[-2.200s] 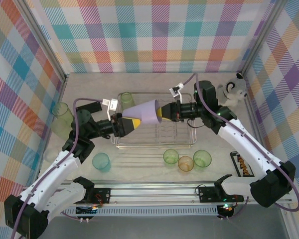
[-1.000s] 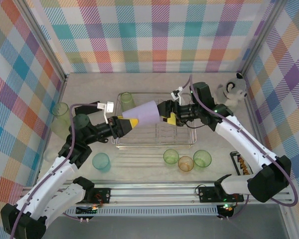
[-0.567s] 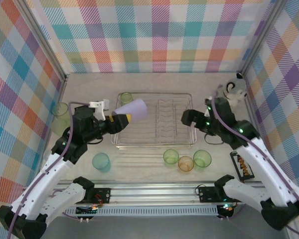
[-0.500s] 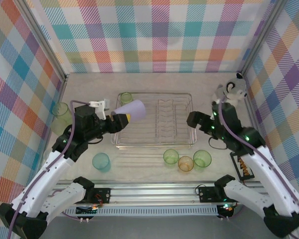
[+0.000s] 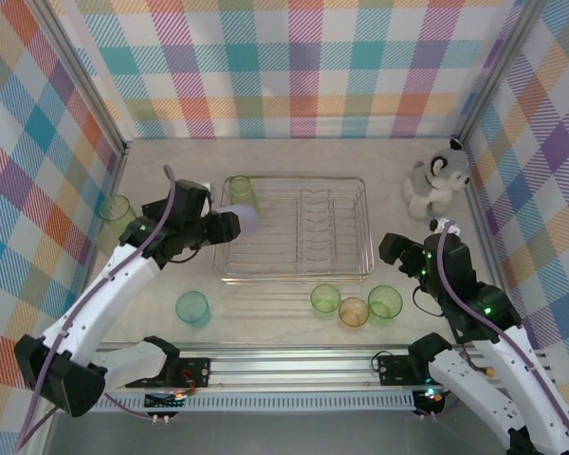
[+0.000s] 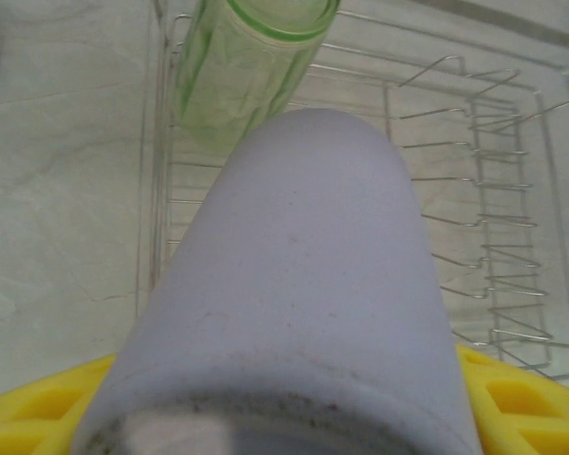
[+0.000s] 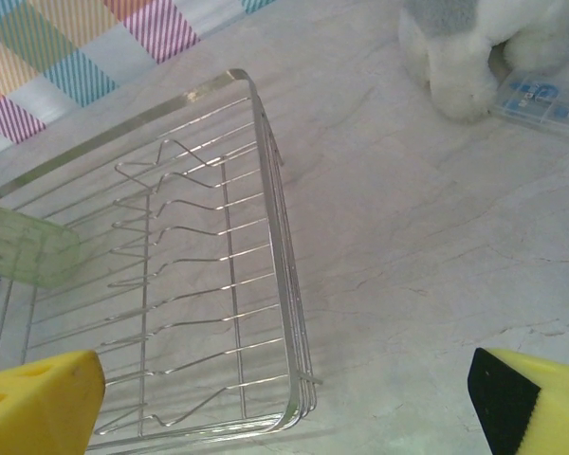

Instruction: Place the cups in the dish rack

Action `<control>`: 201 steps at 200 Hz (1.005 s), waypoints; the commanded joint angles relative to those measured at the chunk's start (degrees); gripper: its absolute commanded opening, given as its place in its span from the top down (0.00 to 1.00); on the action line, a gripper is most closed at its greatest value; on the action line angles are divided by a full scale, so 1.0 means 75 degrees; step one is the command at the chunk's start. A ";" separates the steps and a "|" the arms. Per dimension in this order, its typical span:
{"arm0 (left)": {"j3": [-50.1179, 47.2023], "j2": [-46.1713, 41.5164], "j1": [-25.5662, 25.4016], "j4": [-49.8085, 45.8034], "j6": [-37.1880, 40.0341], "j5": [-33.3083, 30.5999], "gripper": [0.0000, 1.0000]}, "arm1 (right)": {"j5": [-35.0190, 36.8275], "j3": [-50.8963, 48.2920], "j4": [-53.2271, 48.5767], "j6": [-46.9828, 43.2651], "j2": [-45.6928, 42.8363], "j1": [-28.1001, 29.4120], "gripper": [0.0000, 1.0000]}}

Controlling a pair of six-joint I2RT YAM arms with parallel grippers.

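Lavender cup (image 5: pixel 247 218) clamped in left gripper (image 5: pixel 225 226)
Racked green cup (image 5: pixel 241 192) may be struck on lowering; right gripper (image 7: pixel 284 398) is spread empty.

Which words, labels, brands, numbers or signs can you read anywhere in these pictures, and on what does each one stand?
No text can be read in any view.
Flat packet beside the plush toy: blue marks, too blurred to read.
Lavender cup, green cup, dish rack: no print seen.
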 commanded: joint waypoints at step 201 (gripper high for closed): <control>0.3157 0.4102 -0.0281 -0.2127 0.0706 -0.1200 0.73 | -0.0358 -0.0283 0.0280 -0.0400 -0.0065 -0.0034 0.01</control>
